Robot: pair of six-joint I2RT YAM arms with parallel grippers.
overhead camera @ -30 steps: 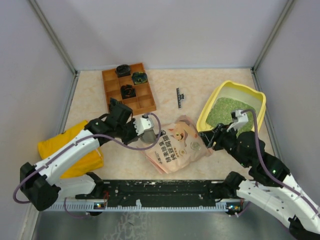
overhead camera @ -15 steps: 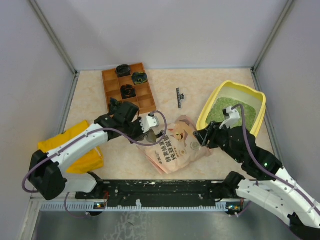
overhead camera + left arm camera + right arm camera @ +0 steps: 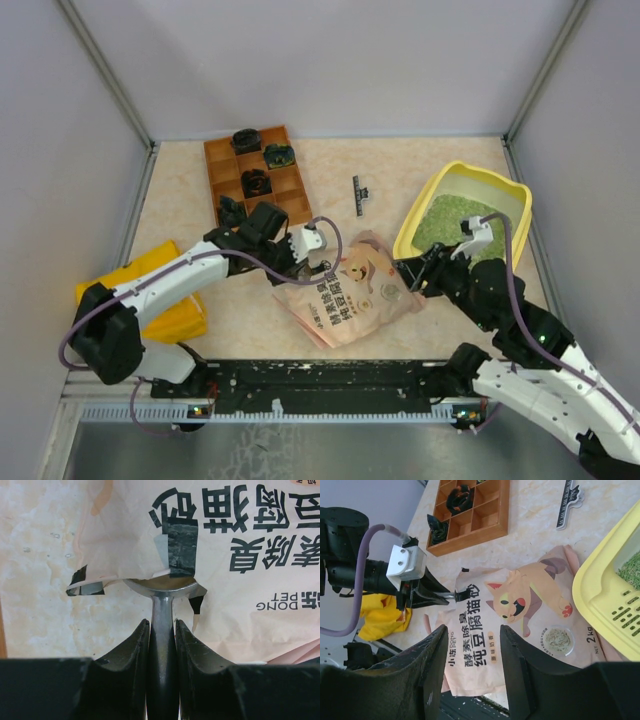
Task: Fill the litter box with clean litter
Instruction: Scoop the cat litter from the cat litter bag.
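Observation:
The yellow litter box [image 3: 478, 170] stands at the right with green clean litter [image 3: 452, 215] inside; its rim [image 3: 605, 590] and litter [image 3: 632, 572] also show in the right wrist view. A pink pouch [image 3: 350, 295] with a cartoon cat lies in the middle. My left gripper [image 3: 300, 262] is shut on the handle of a grey scoop [image 3: 162, 630], whose bowl sits under the pouch's taped open flap. My right gripper [image 3: 410, 272] hangs open over the pouch [image 3: 520, 605], beside the box's near corner, with nothing between its fingers.
A brown wooden compartment tray [image 3: 213, 180] with dark items stands at the back left. A yellow cloth bag [image 3: 165, 320] lies at the near left under the left arm. A small black strip [image 3: 358, 195] lies between the tray and the litter box.
My left gripper has moved right with the scoop, and its bowl is now in the pouch's opening. The right arm shifted left, then back a little.

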